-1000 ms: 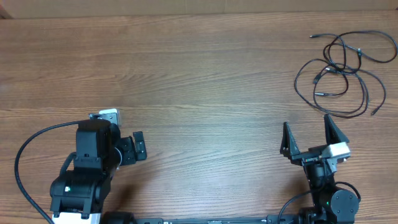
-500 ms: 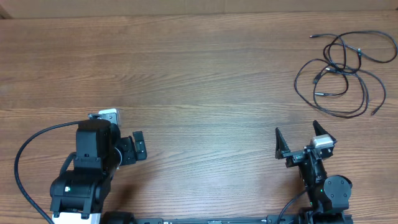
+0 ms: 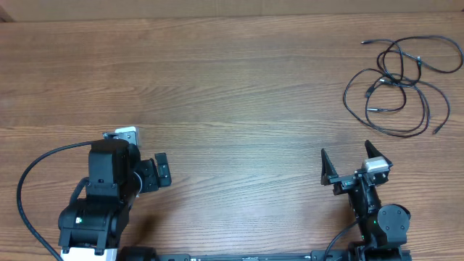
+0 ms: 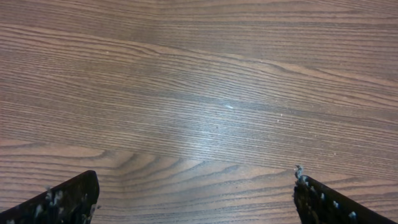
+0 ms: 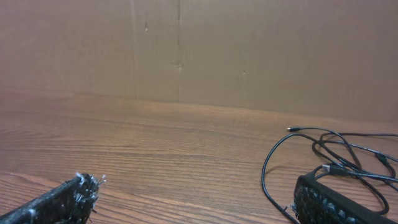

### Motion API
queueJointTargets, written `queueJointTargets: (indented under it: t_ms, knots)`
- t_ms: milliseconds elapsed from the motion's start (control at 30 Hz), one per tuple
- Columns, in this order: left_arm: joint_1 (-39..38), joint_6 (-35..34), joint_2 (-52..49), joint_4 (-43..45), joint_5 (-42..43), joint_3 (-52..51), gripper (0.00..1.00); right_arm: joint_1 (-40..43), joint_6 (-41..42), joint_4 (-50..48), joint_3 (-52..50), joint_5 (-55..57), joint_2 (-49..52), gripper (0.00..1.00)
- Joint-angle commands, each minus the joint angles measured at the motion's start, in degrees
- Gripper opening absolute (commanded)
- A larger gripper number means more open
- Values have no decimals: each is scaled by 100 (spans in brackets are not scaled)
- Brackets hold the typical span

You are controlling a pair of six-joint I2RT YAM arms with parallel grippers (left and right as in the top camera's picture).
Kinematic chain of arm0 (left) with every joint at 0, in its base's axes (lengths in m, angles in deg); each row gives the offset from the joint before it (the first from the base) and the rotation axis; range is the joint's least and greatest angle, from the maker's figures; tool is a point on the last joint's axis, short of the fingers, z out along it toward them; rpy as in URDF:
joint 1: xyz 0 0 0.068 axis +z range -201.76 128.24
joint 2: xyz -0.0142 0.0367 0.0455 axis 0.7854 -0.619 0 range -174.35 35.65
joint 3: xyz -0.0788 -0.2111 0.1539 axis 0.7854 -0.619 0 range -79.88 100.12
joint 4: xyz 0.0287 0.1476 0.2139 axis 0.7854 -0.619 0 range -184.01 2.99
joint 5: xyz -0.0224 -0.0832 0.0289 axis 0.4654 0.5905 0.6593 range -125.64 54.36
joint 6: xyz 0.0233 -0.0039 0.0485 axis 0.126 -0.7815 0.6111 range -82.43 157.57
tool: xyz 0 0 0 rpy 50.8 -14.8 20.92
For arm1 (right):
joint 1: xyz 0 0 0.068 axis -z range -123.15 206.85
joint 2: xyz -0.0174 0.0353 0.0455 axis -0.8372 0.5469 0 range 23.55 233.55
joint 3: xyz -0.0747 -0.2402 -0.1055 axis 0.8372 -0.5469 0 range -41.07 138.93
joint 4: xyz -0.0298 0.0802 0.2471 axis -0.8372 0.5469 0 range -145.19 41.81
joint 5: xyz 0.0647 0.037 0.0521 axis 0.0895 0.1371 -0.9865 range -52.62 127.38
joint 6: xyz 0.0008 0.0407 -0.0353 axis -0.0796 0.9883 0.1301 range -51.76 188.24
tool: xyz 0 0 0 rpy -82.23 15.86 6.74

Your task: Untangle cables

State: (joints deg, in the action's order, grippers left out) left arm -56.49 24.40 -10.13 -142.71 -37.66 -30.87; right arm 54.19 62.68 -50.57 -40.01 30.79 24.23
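Note:
The cables (image 3: 399, 83) are thin black cords lying in loose tangled loops at the table's far right; small plug ends stick out of the pile. In the right wrist view they (image 5: 336, 155) lie ahead and to the right, partly behind my right finger. My right gripper (image 3: 349, 161) is open and empty, near the front edge, well short of the cables. In its own view the right gripper (image 5: 196, 196) frames bare wood. My left gripper (image 3: 145, 156) is at the front left, far from the cables. In its own view the left gripper (image 4: 196, 193) is open over bare wood.
The wooden table (image 3: 217, 94) stretches across the view. A brown cardboard wall (image 5: 199, 50) stands along the table's far edge. A thick black arm cable (image 3: 32, 174) loops at the front left beside the left arm base.
The right gripper shifted left and turned between one second and half a second ago. Since then nothing has moved. The left arm and cables are still.

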Motion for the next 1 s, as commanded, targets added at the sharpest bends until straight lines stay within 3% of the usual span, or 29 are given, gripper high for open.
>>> queueJointTargets:
  t_ms: [0, 733, 967]
  knots:
    - [22, -35, 2, 4, -50, -28, 100, -17, 37, -31, -61, 55, -52, 100]
    - [26, -42, 304, -81, -72, -92, 100, -17, 37, -31, -61, 55, -52, 100]
    - [35, 28, 1510, 992, -157, -1134, 100, -17, 37, -31, -61, 55, -52, 100]
